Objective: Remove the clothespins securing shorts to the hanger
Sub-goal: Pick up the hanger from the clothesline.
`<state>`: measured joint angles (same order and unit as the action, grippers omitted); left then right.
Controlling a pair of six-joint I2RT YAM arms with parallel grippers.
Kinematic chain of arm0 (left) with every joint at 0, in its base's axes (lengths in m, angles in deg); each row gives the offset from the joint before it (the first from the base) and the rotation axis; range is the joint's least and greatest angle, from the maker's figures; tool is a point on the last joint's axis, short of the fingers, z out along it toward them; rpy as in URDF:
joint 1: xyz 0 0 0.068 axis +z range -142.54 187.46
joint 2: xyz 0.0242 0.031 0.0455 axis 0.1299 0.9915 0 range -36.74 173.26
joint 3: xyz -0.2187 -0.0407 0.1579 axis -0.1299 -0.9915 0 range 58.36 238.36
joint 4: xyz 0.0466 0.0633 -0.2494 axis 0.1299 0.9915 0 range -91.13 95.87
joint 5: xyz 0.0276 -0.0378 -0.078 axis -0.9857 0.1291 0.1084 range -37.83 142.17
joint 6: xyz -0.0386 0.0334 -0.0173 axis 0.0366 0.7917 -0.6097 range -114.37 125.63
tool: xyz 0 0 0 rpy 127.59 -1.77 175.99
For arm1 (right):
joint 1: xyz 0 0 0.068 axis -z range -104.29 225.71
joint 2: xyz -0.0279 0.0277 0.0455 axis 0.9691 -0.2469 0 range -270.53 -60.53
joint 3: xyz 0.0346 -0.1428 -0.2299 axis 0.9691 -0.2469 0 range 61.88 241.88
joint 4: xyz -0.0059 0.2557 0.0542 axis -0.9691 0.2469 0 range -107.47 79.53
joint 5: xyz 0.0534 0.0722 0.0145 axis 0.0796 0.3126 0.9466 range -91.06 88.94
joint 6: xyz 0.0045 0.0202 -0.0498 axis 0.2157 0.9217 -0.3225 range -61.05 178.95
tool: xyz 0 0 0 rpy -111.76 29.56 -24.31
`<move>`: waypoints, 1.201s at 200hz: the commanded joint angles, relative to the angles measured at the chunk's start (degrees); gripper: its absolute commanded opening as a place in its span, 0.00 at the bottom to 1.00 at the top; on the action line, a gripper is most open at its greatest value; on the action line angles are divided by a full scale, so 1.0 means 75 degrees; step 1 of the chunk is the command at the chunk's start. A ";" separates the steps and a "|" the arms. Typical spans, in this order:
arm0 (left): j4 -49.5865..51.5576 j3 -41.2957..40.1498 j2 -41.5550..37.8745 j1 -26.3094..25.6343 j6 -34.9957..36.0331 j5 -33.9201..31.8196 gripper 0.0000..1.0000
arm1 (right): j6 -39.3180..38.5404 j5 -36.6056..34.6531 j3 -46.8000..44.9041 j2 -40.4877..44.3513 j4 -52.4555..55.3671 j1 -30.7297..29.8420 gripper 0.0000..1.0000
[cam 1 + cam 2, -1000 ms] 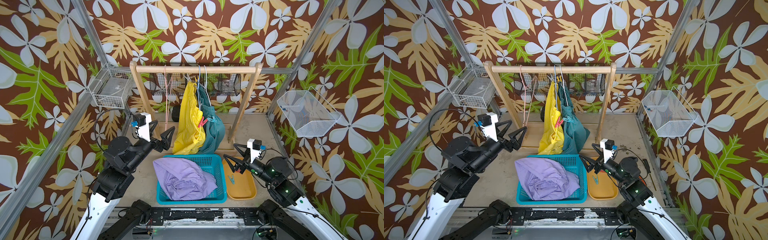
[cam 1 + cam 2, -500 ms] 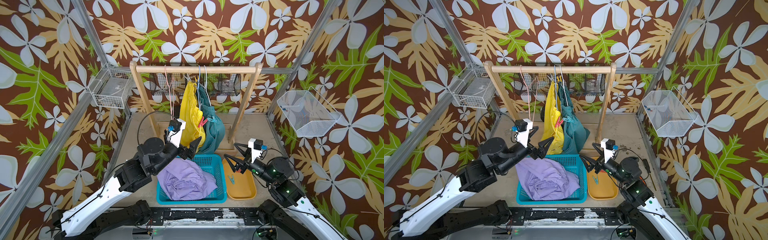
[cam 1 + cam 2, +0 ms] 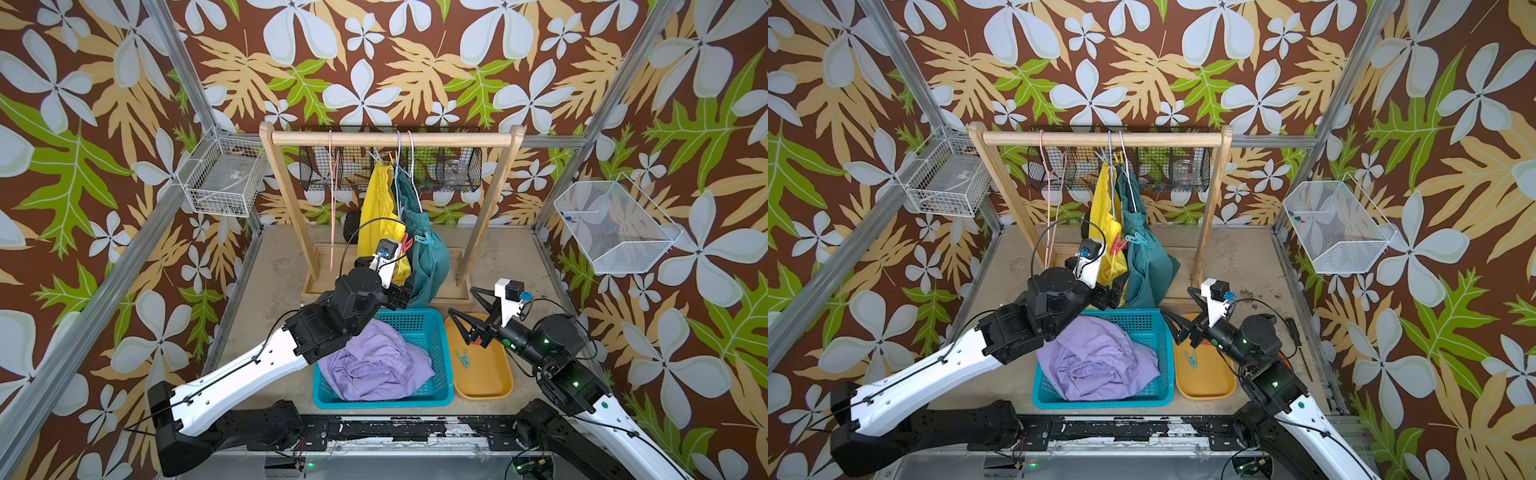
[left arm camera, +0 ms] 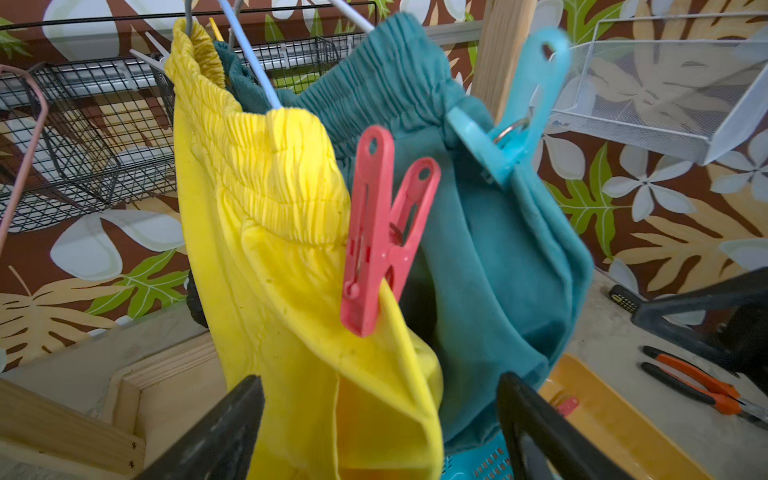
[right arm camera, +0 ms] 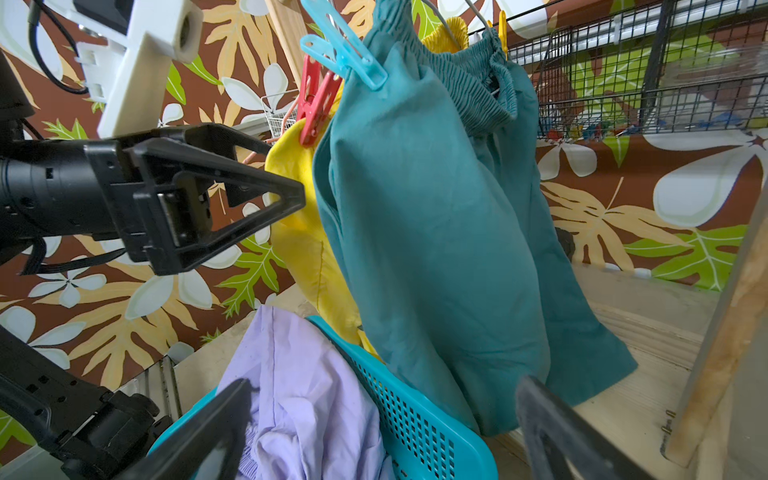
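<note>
— Two grippers: how does each stand?
— The left gripper [image 4: 378, 386] has its jaws spread wide with nothing between them. It sits just below the red clothespin [image 4: 382, 237], not touching it. The right gripper [image 3: 462, 300] is likewise spread and empty, hovering over the far end of the yellow tray [image 3: 490, 380].
— Where is that red pin?
— Clamped on the yellow shorts [image 4: 266, 208] at the end of the gathered waistband. They hang from a blue hanger [image 4: 249, 54] on the wooden rack [image 3: 390, 139]. Just beside it, a light blue clothespin [image 4: 515, 124] grips the teal shorts [image 4: 498, 270], which hang from a white hanger [image 4: 351, 16].
— Any other pins?
— A yellow clothespin [image 3: 392, 157] sits high up by the hanger hooks; what it grips I cannot tell. A teal clothespin [image 3: 462, 358] lies in the tray.
— The third pair?
— The lilac shorts [image 3: 374, 361] lie crumpled in the blue basket [image 3: 442, 332], next to the tray. Orange-handled pliers [image 4: 698, 382] lie on the table [image 3: 282, 270].
</note>
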<state>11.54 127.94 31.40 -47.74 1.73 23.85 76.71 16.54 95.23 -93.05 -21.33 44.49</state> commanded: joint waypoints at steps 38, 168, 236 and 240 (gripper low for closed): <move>0.0000 0.0100 -0.0155 0.0471 0.0348 -0.1776 0.72 | -0.0290 -0.0320 0.0078 0.0116 0.0277 0.0059 1.00; 0.0694 0.0769 0.0678 0.0952 0.0520 -0.0729 0.55 | -0.0217 -0.0254 -0.0110 0.0062 0.0071 0.0096 1.00; 0.0651 0.1067 0.1214 0.0956 0.0381 -0.0577 0.02 | -0.0339 -0.0413 -0.0118 0.0215 0.0311 0.0108 1.00; 0.0644 0.1079 0.1209 0.0951 0.0369 -0.0594 0.00 | -0.0340 -0.0428 -0.0115 0.0226 0.0312 0.0108 1.00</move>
<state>16.63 135.61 40.32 -40.66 4.44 19.09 74.96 14.12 94.46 -91.65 -18.94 45.29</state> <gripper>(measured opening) 0.092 0.997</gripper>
